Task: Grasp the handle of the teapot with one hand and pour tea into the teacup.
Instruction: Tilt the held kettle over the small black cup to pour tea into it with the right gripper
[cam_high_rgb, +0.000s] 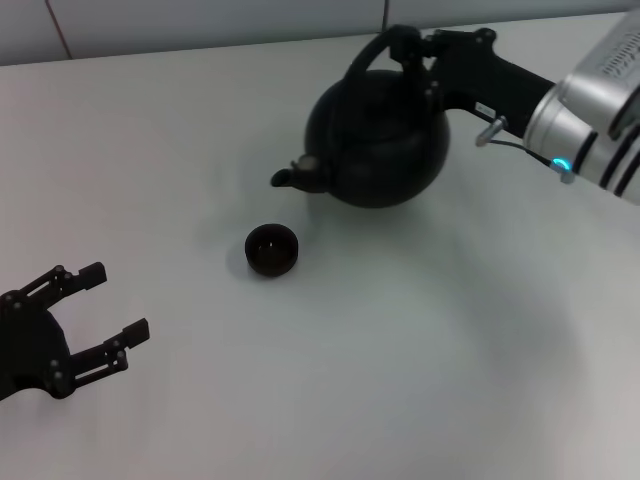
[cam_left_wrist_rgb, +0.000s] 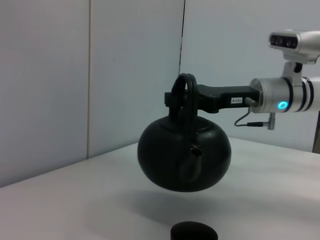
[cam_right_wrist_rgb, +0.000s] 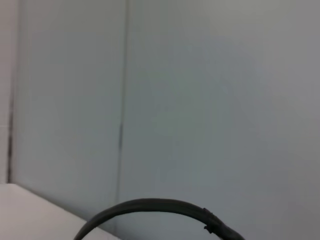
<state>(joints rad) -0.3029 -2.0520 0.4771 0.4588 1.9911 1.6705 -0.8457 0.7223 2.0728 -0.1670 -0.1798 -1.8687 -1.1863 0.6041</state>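
The matte-black teapot (cam_high_rgb: 378, 140) hangs in the air above the white table, its spout (cam_high_rgb: 290, 176) pointing toward the small dark teacup (cam_high_rgb: 271, 249), which stands just in front of and below the spout. My right gripper (cam_high_rgb: 408, 50) is shut on the arched handle (cam_high_rgb: 372, 53) at its top. In the left wrist view the teapot (cam_left_wrist_rgb: 184, 157) floats clear of its shadow, held by the handle (cam_left_wrist_rgb: 184, 92), and the teacup's rim (cam_left_wrist_rgb: 194, 232) shows below it. The right wrist view shows only the handle's arc (cam_right_wrist_rgb: 150, 206). My left gripper (cam_high_rgb: 100, 312) is open and empty at the near left.
The white table (cam_high_rgb: 420, 340) spreads around the cup. A pale wall (cam_left_wrist_rgb: 75, 75) stands behind the table's far edge.
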